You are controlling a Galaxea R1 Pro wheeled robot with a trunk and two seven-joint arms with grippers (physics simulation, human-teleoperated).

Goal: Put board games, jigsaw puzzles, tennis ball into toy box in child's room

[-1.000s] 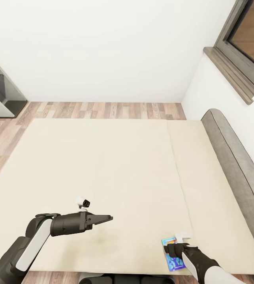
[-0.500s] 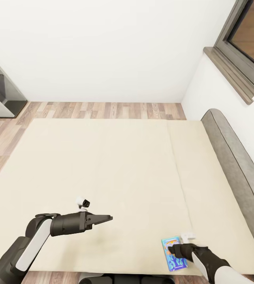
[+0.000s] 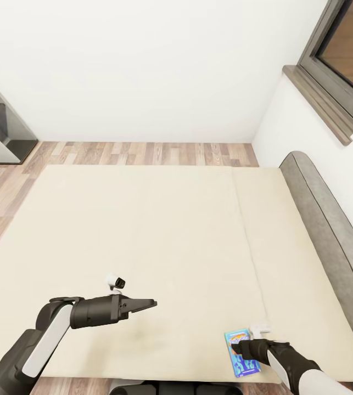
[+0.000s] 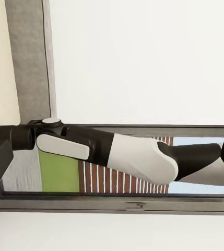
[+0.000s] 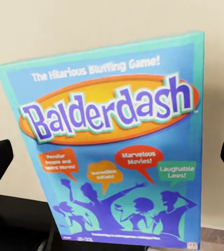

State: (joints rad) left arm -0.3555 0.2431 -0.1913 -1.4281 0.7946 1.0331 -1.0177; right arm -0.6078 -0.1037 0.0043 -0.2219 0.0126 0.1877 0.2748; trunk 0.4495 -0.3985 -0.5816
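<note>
We are in a bedroom of a home. A large low bed with a plain beige two-part mattress fills most of the head view, its padded grey headboard set against a white wall. Wood-plank floor runs between the bed's far edge and the bare white wall beyond. A dark-framed window with a deep sill sits above the headboard (brick and greenery visible through it in the left wrist view). A blue Balderdash board game lies on the mattress.
</note>
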